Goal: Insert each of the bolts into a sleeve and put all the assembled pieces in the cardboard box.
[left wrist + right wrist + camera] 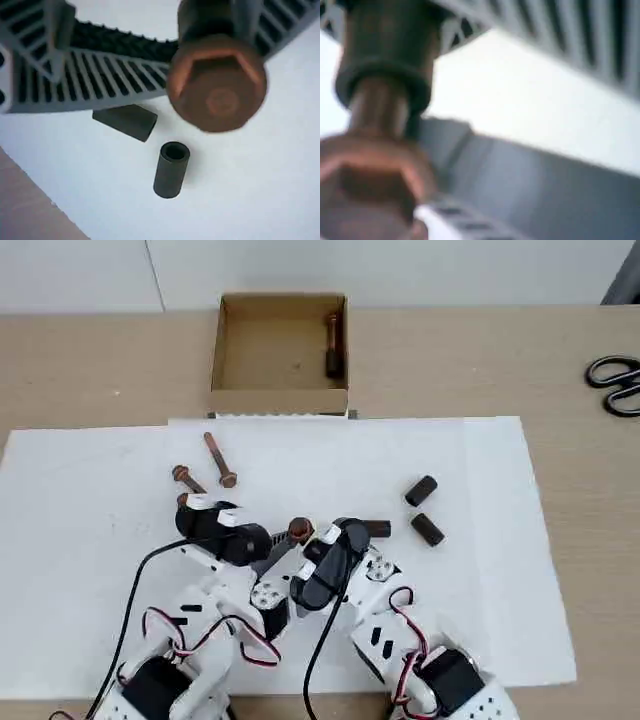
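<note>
My left gripper (288, 542) is shut on a copper bolt (300, 530), whose hexagonal head (217, 90) fills the left wrist view. My right gripper (352, 534) is shut on a dark sleeve (377, 528), right beside the left one above the white paper. In the right wrist view the bolt's shaft (377, 105) enters the sleeve (385, 50), with part of the shaft still bare. Three loose sleeves (421, 490) (428, 529) lie to the right; the left wrist view shows two of them too (127, 120) (171, 169). Loose bolts (220, 460) (187, 478) lie to the left.
The cardboard box (283, 390) stands at the back centre with one assembled piece (334, 345) along its right wall. Scissors (615, 385) lie at the table's far right. A white paper sheet (500, 590) covers the work area.
</note>
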Available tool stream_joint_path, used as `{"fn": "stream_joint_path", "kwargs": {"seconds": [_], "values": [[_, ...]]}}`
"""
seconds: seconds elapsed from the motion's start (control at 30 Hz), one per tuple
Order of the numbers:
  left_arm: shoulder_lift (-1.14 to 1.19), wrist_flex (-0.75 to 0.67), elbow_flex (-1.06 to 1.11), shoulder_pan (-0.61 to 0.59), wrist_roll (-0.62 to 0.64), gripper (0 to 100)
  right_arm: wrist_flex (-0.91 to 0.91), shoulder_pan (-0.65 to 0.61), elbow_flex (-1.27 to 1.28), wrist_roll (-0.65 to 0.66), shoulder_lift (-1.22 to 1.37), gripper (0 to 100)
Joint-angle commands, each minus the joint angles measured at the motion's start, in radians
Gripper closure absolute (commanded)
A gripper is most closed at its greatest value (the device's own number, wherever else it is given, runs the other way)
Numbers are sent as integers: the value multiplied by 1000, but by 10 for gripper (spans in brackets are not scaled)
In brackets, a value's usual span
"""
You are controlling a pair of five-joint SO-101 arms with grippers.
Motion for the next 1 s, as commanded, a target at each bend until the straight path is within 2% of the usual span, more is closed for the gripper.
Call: {"fn": "stream_joint_path", "kwargs": {"seconds": [0.0,0.17,0.43,0.5,0.6,0.67,0.8,0.97], "values": [[0,14,-51,-55,-58,780,-35,8,-44,8,-12,996],[0,14,-65,-132,-146,780,-35,8,-41,8,-12,996],[0,12,-176,-138,-150,791,-41,16,-2,5,-12,996],[0,14,-208,-140,-150,824,-41,38,9,3,-12,996],[-2,12,-243,-176,-153,936,-38,79,9,2,-12,996],[-2,9,-248,-216,-157,998,-35,101,5,2,-12,996],[0,11,-191,-354,-161,994,-35,176,0,2,-12,996],[-3,6,-13,-491,-255,994,-33,288,-40,-41,-1,996]]}}
